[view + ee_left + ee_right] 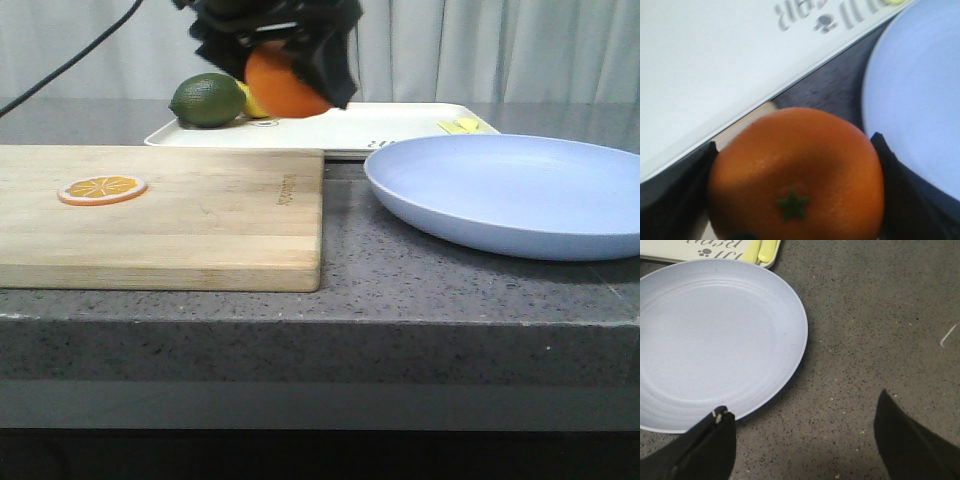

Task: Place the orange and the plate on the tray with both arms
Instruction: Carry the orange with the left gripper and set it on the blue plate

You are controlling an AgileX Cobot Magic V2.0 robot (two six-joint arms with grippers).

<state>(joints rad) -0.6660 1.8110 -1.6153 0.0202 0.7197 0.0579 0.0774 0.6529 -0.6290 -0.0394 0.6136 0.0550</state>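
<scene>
My left gripper (285,75) is shut on the orange (282,86) and holds it in the air near the front edge of the off-white tray (390,128). In the left wrist view the orange (796,172) fills the space between both dark fingers (680,185), with the tray (715,65) beyond it. The pale lavender-blue plate (510,190) lies on the grey counter at the right, in front of the tray. In the right wrist view my right gripper (802,415) is open and empty above the counter, beside the near edge of the plate (710,340).
A green lime (208,100) and a bit of a yellow fruit (254,103) lie on the tray's left part, a yellow item (462,125) on its right. A wooden cutting board (200,220) with an orange slice disc (102,188) lies at the left front.
</scene>
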